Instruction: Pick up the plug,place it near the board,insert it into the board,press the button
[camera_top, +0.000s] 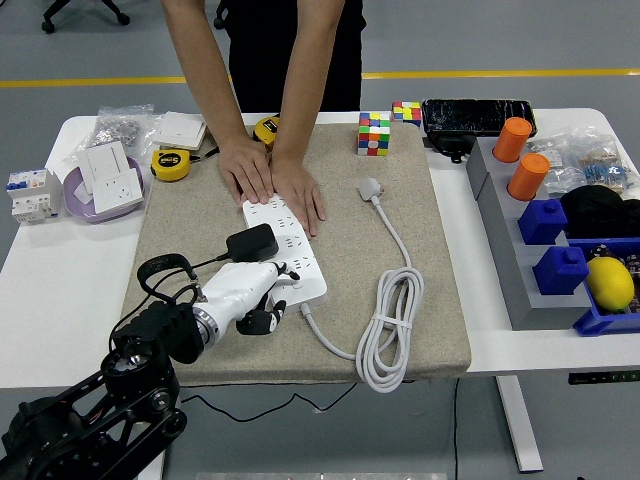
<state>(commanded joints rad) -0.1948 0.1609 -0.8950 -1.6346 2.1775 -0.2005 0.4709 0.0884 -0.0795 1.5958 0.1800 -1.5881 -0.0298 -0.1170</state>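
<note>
Left hand, fingers loosely curled and holding nothing, sits at the near end of the board, whose long axis runs away up-left; black plug is seated just beyond it.

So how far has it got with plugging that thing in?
The black plug already sits on the white power strip, apparently inserted, so picking up and placing look done. The left hand rests at the strip's near end, which suggests it is going for the button. Whether the button is pressed can't be seen. A person's hands hold the strip's far end down.
</note>
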